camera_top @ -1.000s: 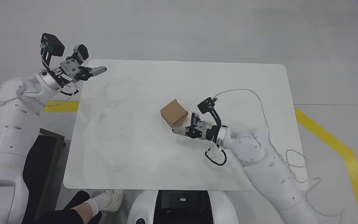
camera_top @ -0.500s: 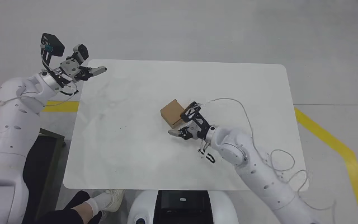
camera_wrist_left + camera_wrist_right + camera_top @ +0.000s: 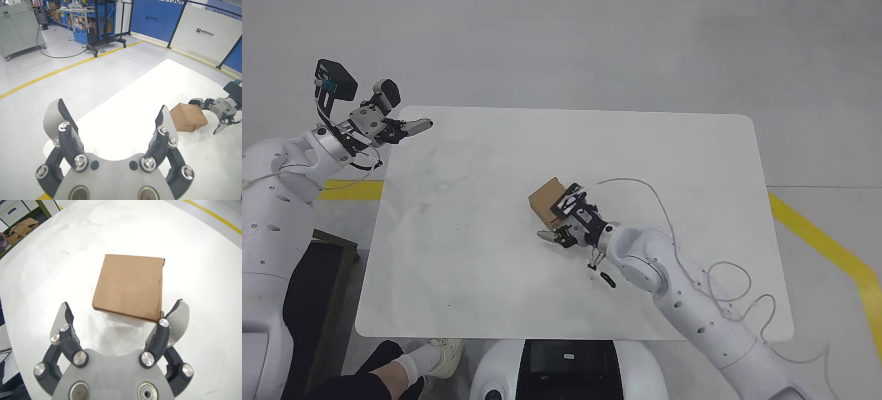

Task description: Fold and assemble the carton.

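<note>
Carton (image 3: pixel 130 285) closed, near-cubic, seemingly tilted; right tool (image 3: pixel 122 304) spread, straddling near edge; left tool (image 3: pixel 110 106) spread.

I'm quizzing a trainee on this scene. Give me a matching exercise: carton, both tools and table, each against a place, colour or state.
1 carton
2 left tool
3 right tool
4 table

A white, rounded corners
B open, right next to the carton
C brown, mid-table
D open, at a table corner, far from the carton

Pairs: 1-C, 2-D, 3-B, 4-A
</note>
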